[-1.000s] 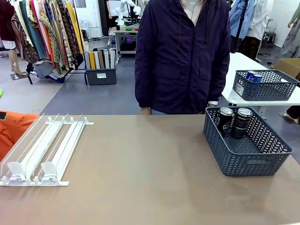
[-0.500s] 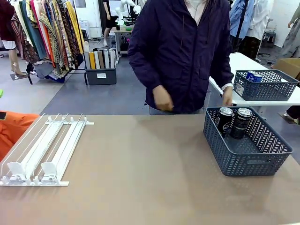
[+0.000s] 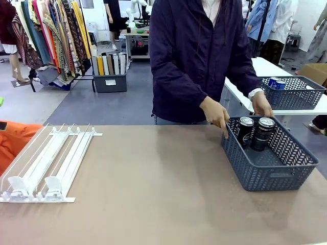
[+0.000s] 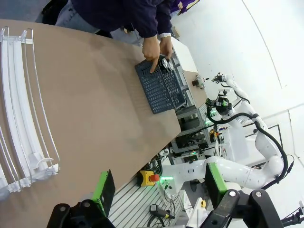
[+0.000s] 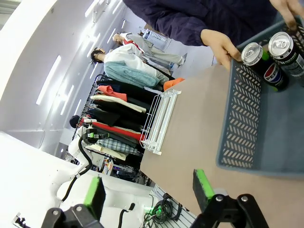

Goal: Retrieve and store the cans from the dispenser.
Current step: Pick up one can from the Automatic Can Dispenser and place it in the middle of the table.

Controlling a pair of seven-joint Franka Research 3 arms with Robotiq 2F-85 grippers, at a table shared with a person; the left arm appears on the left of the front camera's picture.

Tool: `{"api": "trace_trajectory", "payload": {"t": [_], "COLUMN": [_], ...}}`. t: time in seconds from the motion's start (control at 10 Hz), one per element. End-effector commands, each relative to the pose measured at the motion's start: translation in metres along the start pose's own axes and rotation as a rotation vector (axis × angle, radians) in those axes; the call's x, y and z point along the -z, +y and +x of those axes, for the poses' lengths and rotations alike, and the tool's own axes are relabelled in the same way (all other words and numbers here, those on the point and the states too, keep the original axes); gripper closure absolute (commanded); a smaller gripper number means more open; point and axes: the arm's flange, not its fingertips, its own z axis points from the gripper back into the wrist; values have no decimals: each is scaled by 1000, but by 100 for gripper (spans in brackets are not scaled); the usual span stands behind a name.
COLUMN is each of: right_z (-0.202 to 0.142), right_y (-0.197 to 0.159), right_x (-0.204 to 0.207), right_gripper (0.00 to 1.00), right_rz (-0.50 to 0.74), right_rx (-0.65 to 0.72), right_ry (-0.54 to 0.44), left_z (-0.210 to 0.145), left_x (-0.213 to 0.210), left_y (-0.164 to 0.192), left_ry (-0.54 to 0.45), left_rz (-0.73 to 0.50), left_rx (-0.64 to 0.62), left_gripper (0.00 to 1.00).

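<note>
Cans [image 3: 255,132]: two dark drink cans, one bearing a Pepsi logo, are standing upright side by side in the far corner of the dark grey mesh basket [image 3: 265,176] at the right of the table [image 3: 153,194]. The dispenser [image 3: 48,163] is lying flat at the left of the table, well apart from the basket, its clear rails showing no cans and its white pusher tabs [image 3: 33,186] sitting at the near end. The person is leaning over the far edge, one hand [image 3: 215,113] touching the basket's far-left corner and the other hand [image 3: 262,106] resting at its far rim. The left gripper [image 4: 156,190] is hanging above the table with its jaws standing wide apart and holding nothing; the right gripper [image 5: 147,190] is likewise showing its green pads spread apart and empty. Judging from the bare rails and the basketed cans, the task is appearing complete or nearly so.
</note>
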Motion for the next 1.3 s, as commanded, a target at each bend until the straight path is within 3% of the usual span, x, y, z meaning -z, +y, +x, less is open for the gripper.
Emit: {"api": "trace_trajectory", "payload": {"t": [0.0, 1.2], "right_z": [4, 4], "right_y": [2, 2], "right_x": [3, 3], "right_gripper": [0, 0], "right_rz": [18, 18], "right_rx": [-5, -5], "right_ry": [-24, -24], "left_z": [1, 1], "left_x": [3, 3], "left_y": [1, 1], "left_ry": [-11, -11], "left_rz": [-20, -20], "left_rx": [19, 19], "left_gripper": [0, 0]}}
